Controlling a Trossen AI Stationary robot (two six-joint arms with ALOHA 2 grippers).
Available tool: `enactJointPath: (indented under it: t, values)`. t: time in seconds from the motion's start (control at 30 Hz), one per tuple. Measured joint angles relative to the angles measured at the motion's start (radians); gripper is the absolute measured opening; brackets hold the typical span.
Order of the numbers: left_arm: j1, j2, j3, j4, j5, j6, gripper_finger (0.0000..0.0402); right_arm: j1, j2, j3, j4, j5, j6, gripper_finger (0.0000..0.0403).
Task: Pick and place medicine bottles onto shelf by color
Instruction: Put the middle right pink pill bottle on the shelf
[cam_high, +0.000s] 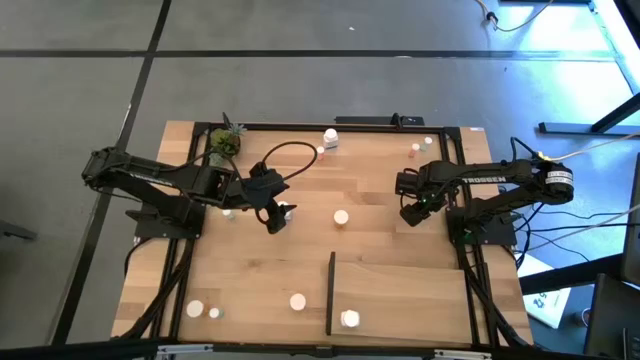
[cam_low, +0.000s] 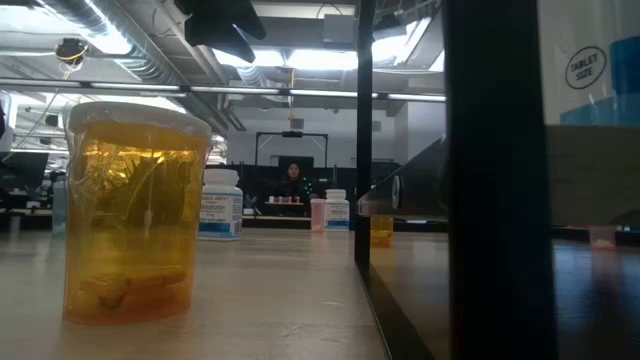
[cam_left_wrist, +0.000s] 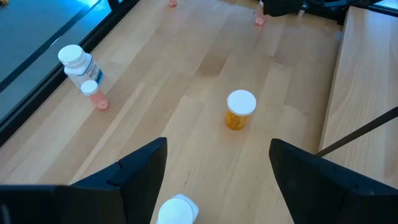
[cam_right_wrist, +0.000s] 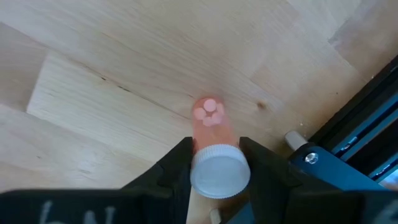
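Here, starting at the left of the table, the left gripper (cam_high: 278, 215) hangs over the middle-left of the wooden tabletop (cam_high: 260, 270) with its two dark fingers (cam_left_wrist: 134, 174) spread wide and nothing between them; a white-capped bottle (cam_left_wrist: 177, 210) sits on the wood just below that gap. Ahead of it in the left wrist view stands an amber bottle with a white cap (cam_left_wrist: 239, 110), upright and alone near the table's centre, and off by the far rail a white bottle (cam_left_wrist: 78, 62) stands touching a small pink one (cam_left_wrist: 92, 93). Near the front edge, two white caps (cam_high: 203, 310) sit close together at the left, another (cam_high: 297, 301) lies just left of the shelf's black strip, and one bottle (cam_high: 350, 319) stands on the shelf (cam_high: 420, 295) itself, close to that strip. Further right, the right gripper (cam_right_wrist: 216, 163) is down over the table near the right rail, its fingers close on either side of a pink, white-capped bottle (cam_right_wrist: 211, 127) standing on the wood; they are gripping it. Two small pinkish bottles (cam_high: 417, 149) stay by the back edge.
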Motion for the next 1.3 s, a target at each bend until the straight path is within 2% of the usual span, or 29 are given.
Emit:
enactJointPath:
  t: [0.37,0.67,1.3]
  values:
    - [0.000,0.000,0.000,0.000,0.000,0.007,0.0277,0.008,0.001,0.008,0.005,-0.001,-0.052,0.0123]
    - [0.000,0.000,0.000,-0.001,0.014,0.007,0.0277,0.073,0.001,0.156,0.000,0.015,-0.055,0.0122]
    - [-0.076,0.000,0.000,-0.001,0.016,0.025,0.0277,0.412,0.000,0.540,-0.072,0.095,-0.024,0.0122]
